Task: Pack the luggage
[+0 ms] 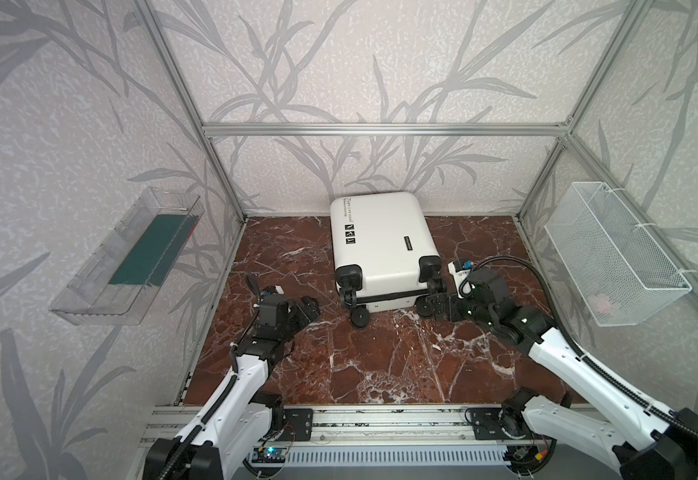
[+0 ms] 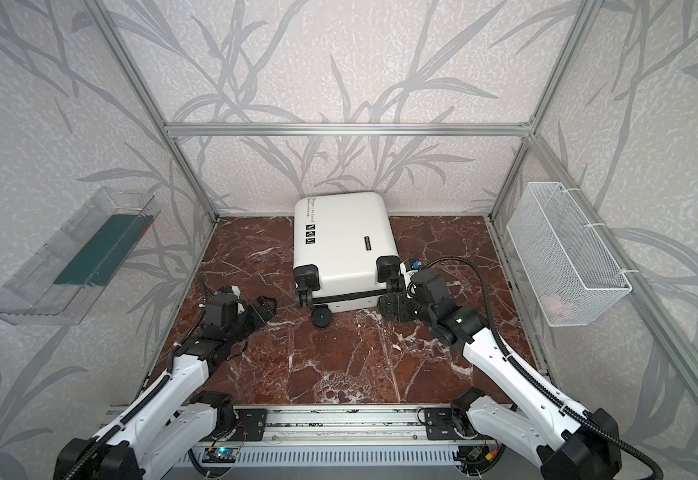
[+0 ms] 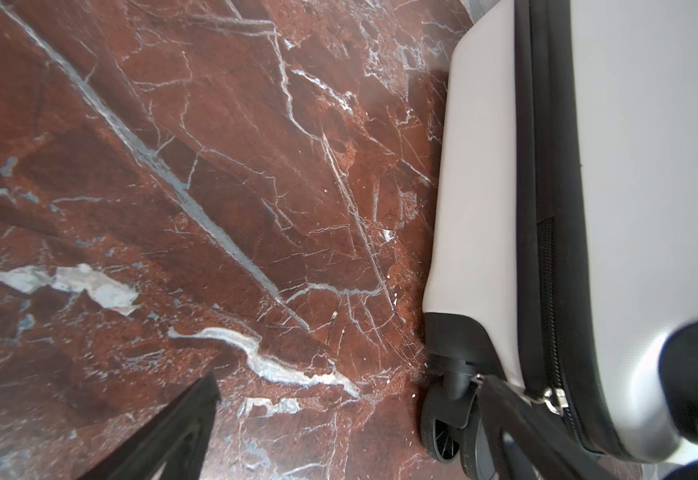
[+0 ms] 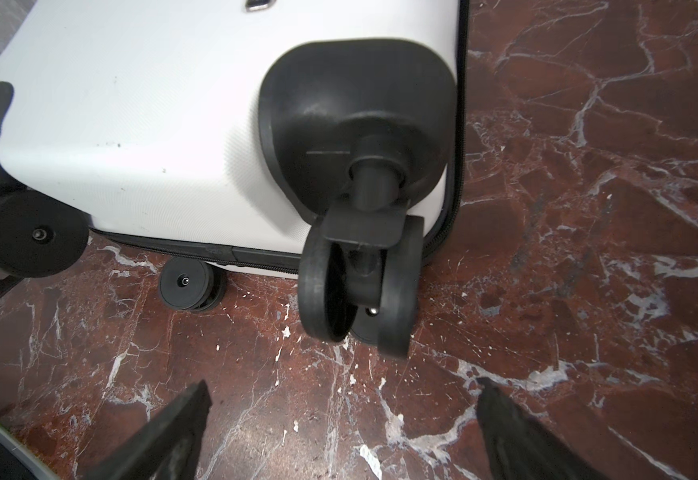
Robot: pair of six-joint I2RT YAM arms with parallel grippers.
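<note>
at the far middle of the red marble table [image 1: 380, 365], toward 12 o'clock, the luggage [image 1: 380, 245] lies flat and zipped shut, its white shell facing up and its wheeled end pointing to 6 o'clock, turned a little off square.

on the wall at 9 o'clock hangs a clear plastic bin [image 1: 89, 291] with a dark green flat thing [image 1: 147, 253] inside. on the wall at 3 o'clock hangs a white wire mesh basket [image 1: 613, 257] with something pale pink [image 1: 602, 303] in its near end, too blurred to name.

the left gripper [image 1: 307, 309] sits low over the table at about 8 o'clock from the case, jaws spread wide and gripping nothing; in the left wrist view one of its fingers [image 3: 517, 411] crosses in front of a corner wheel [image 3: 442, 432], and i cannot tell if they touch. the right gripper [image 1: 433, 306] is at 5 o'clock from the case, just beside the black twin wheel [image 4: 355, 286], jaws likewise wide apart with only bare marble between them.

on the shell there is a line of black script [image 1: 349, 208] near the far left corner, too small to read surely, three square black marks [image 1: 350, 233] in a row, and a small dark label [image 1: 408, 243] whose words i cannot make out.
</note>
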